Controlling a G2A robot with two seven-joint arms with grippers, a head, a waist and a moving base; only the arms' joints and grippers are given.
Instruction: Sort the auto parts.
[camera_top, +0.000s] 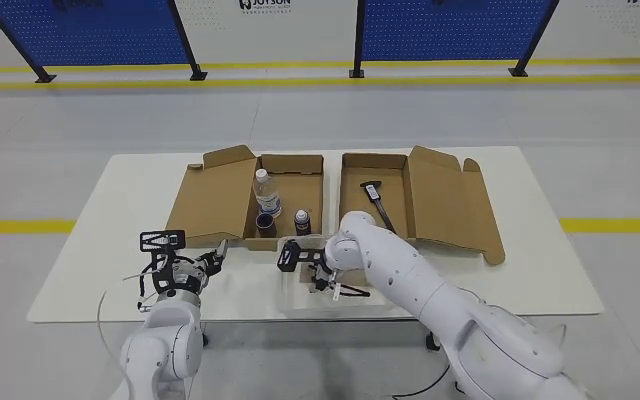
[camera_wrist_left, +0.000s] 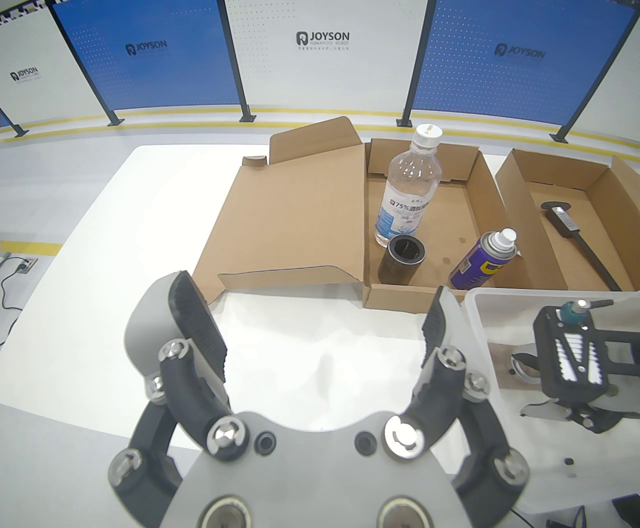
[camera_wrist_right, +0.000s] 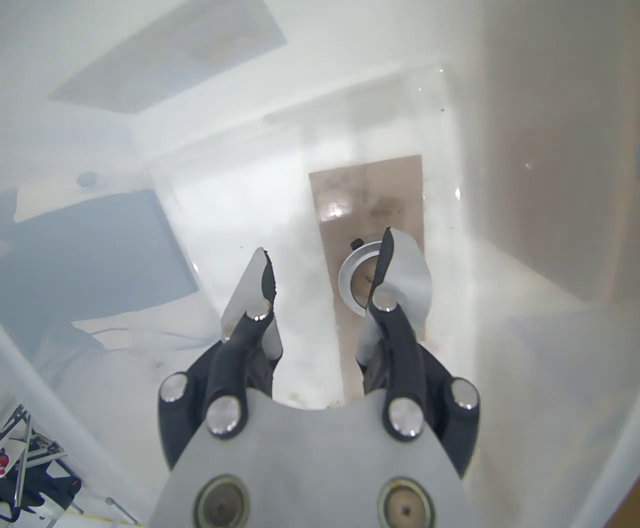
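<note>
The right tool is inside the clear bin, fingers apart. The metal ring lies on the bin floor, partly behind one fingertip. The left tool hangs open above the counter.

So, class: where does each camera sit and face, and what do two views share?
Top view: overhead, looking down at the table and both arms.
Left wrist view: wrist-mounted, faces the boxes past its open left gripper.
Right wrist view: wrist-mounted, looks into the bin past its open right gripper.
Shared: top and left wrist show the spray can.
</note>
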